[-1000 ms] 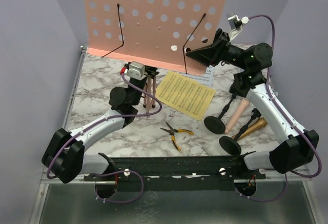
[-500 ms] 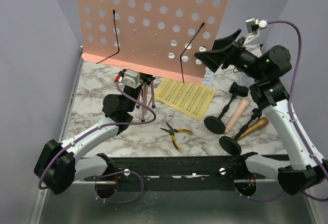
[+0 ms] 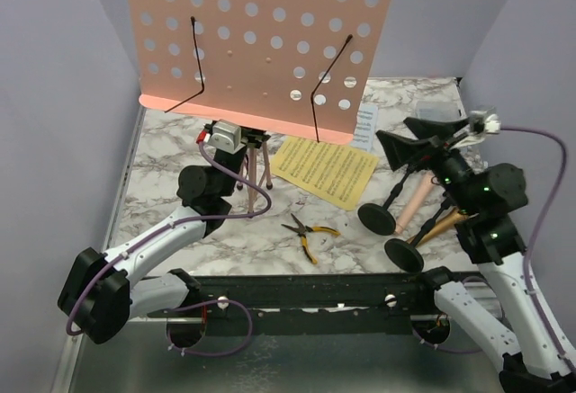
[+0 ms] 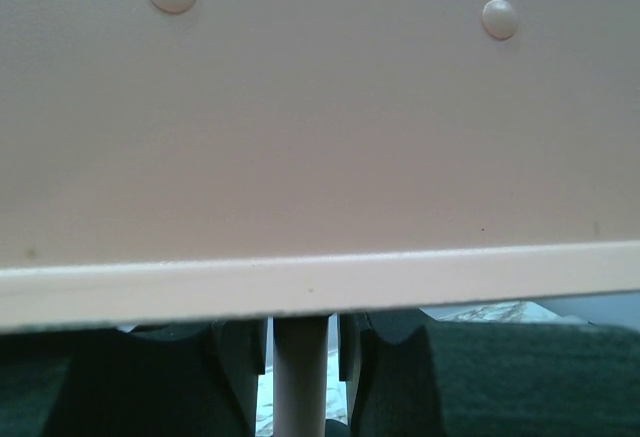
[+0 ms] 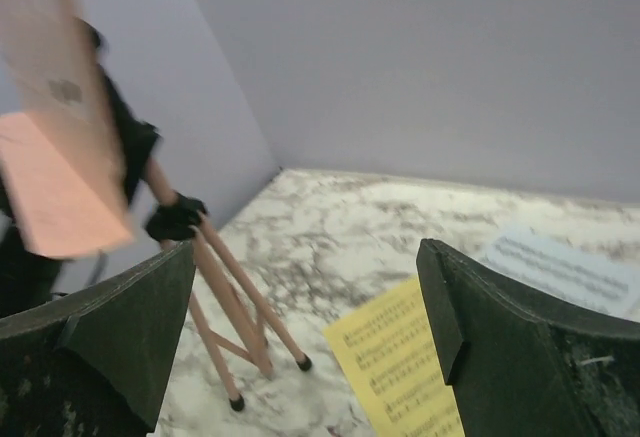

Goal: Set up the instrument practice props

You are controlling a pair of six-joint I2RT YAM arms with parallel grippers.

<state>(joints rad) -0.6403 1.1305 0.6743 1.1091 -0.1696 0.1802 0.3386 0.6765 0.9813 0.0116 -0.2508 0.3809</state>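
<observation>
One white page [image 3: 365, 130], half behind rack [image 3: 261, 96]

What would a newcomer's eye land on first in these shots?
The pink music rack, its perforated desk towering at the back left, with the left gripper shut on its post just under the desk. The right gripper hangs wide open over the right side, by the two black holders, and a yellow sheet-music page lies flat mid-table.

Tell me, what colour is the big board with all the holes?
The music stand's board is pink, dotted with round holes. It shows best in the top view.
</observation>
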